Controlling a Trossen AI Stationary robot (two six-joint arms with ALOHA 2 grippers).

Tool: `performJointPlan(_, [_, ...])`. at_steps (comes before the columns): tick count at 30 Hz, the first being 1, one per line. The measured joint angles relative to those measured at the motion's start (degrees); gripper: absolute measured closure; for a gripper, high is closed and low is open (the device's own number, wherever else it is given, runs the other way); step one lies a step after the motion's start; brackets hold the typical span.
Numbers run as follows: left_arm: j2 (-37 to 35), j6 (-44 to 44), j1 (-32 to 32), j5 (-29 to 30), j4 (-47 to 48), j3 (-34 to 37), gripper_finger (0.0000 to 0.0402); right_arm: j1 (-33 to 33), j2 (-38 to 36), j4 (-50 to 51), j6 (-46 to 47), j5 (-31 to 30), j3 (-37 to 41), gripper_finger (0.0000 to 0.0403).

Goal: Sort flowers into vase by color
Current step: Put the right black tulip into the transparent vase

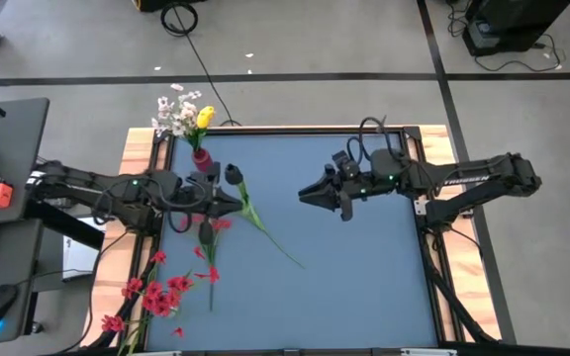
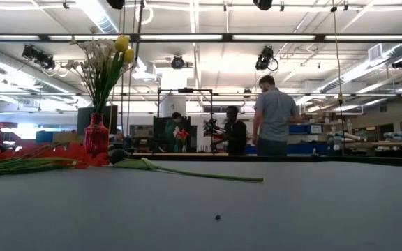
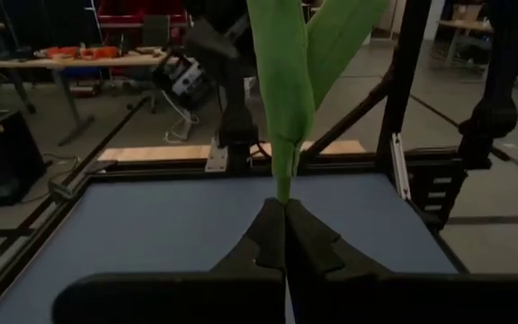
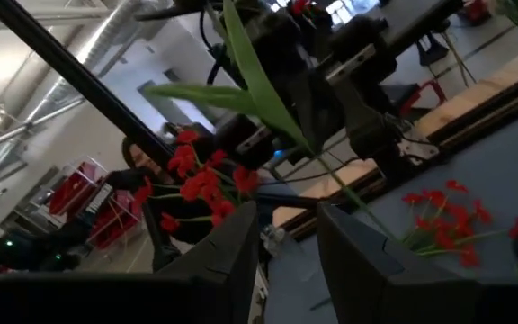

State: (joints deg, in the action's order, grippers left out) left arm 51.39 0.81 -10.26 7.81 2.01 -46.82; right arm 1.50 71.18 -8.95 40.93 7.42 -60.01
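Red sprays (image 1: 151, 295) lie in a loose heap at the table's near-left corner, unsorted as far as I can see, with one red stem (image 1: 209, 259) lying apart just beside them. The red vase (image 1: 201, 158) stands near the far-left edge and holds white blossoms (image 1: 173, 114) and two yellow tulips (image 1: 205, 117), so I judge that part done. My left gripper (image 1: 236, 205) sits just in front of the vase, clenched on the green stem (image 3: 284, 157) of a dark-bud flower (image 1: 234, 175), while another's stem runs out across the mat toward the middle. My right gripper (image 1: 305, 195) hovers mid-table, fingers (image 4: 232, 256) apart, holding nothing. I reckon most reds plus these buds remain.
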Motion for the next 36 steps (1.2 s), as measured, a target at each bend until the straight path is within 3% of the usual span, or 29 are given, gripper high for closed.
performJointPlan(3, [-1.88,-0.91,0.0,-2.06,2.69,0.01,0.0401,1.71,0.15,0.55,0.85,-4.45,0.0,0.0278])
performJointPlan(12, [-10.95,-6.44,1.75,-12.3,12.5,0.01,0.0401,9.37,6.01,2.51,14.86,-26.47,0.0,0.0278])
performJointPlan(15, [-14.99,-7.12,2.12,-13.53,18.15,0.1,0.0401,11.24,9.78,0.36,19.14,-30.15,0.0,0.0278])
performJointPlan(20, [-24.32,-4.84,2.1,-18.43,19.22,4.91,0.0401,13.49,16.57,-7.45,26.23,-33.18,0.0,0.0278])
performJointPlan(27, [-35.8,4.25,1.99,-31.98,19.63,13.14,0.0401,18.17,23.23,-16.66,33.16,-41.06,0.0,0.0278])
performJointPlan(33, [-39.58,9.06,1.97,-48.53,21.37,13.49,0.0401,22.55,25.27,-17.64,38.31,-49.04,0.0,0.0279])
performJointPlan(36, [-39.73,10.09,1.94,-52.75,21.62,13.49,0.0401,24.58,25.31,-17.61,39.06,-52.9,0.0,0.028])
